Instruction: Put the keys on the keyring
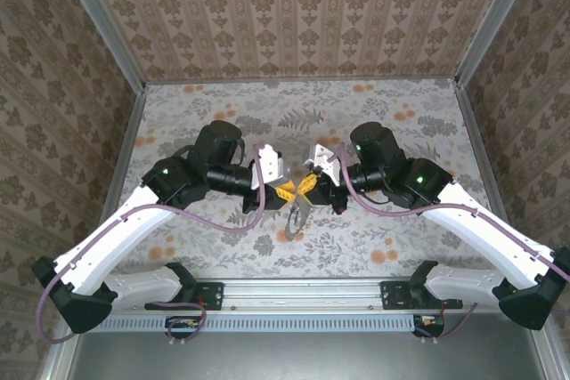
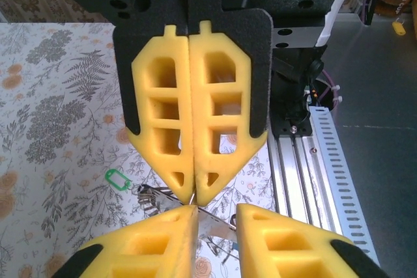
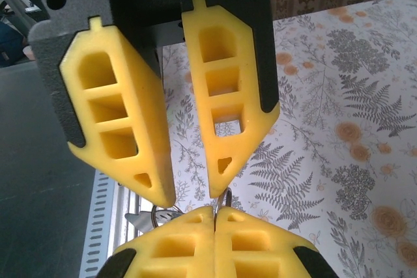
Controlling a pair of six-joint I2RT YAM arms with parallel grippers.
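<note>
Above the middle of the table my two grippers meet tip to tip. My right gripper (image 3: 215,211) (image 2: 193,196) (image 1: 308,183) is shut on the keyring (image 3: 226,194), a thin grey wire loop that rises from between its pads. Facing it, my left gripper (image 2: 217,216) (image 3: 190,194) (image 1: 288,191) has its jaws a small way apart. A silvery key (image 2: 218,226) shows in that gap, and I cannot tell if it touches the pads. More keys (image 2: 155,196) bunch just left of it and hang below the tips (image 1: 294,212). A green-headed key (image 2: 115,178) hangs with them.
The floral cloth (image 1: 392,122) covers the table. A metal rail (image 1: 294,292) (image 2: 313,161) with both arm bases runs along the near edge. Patterned walls (image 1: 89,51) enclose the left, right and back.
</note>
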